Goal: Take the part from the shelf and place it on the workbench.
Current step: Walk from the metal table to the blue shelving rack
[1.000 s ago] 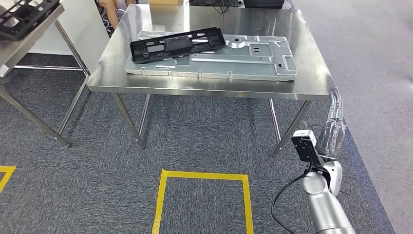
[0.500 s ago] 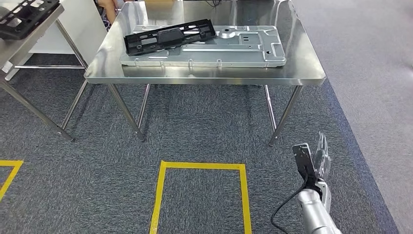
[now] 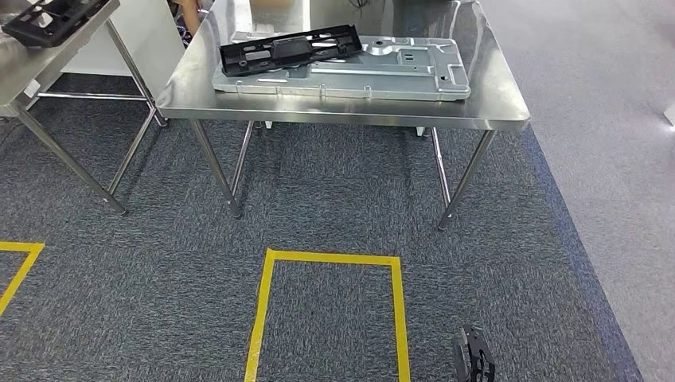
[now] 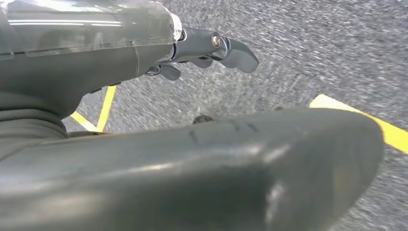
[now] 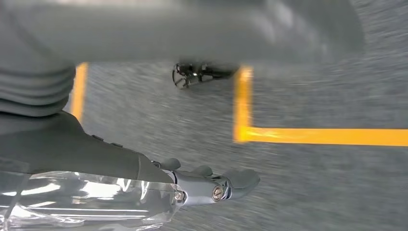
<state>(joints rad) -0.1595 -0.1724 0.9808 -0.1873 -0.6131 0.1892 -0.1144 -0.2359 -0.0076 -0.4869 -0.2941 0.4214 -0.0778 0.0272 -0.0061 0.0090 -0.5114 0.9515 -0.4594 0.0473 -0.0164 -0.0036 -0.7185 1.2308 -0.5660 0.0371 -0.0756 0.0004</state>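
On the far left a second steel table pokes in, with a black part near its edge. Between its legs and the workbench there's a gap of grey carpet. In front of the workbench the floor is open, marked with yellow tape. On the workbench the part, a long black plastic frame with cutouts, lies across the left end of a grey metal plate that sits close to the front edge. Right of the bench is lighter floor. The left hand hangs over carpet, fingers extended, holding nothing. Same for the right hand.
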